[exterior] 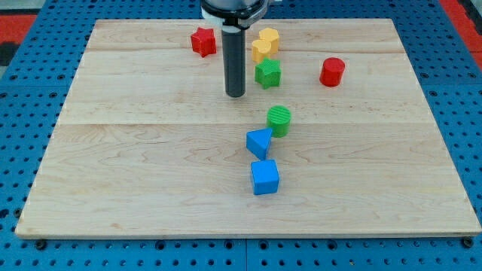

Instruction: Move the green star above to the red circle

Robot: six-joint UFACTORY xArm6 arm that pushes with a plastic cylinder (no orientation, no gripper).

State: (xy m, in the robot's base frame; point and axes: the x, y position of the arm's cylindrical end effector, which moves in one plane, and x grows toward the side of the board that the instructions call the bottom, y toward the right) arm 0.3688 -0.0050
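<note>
the green star (267, 73) is seen resting on the wooden worktop (135, 165), just below and touching or nearly touching the yellow block (264, 44), whose shape is not clearly made out, while the red circle (332, 71) stands well apart at the star's three o'clock. my tip (236, 95) is placed near the star at about its eight o'clock, apart from it, and no jaws are carried on this rod, so nothing is clenched or grasped. the star is judged to need a path that ends at the circle's twelve o'clock. if it were pushed straight toward three o'clock, the red circle could be struck and knocked out of place. if it were pushed toward twelve o'clock first, the yellow block could be dragged along, or the star could be jammed against it. because contact is made by a narrow rod on a pointed shape, the star could be spun or could slip off to one side. the red star (202, 41), green cylinder (279, 120), blue pyramid-like block (259, 141) and blue cube (264, 177) are judged less at risk, being away from the likely path.
</note>
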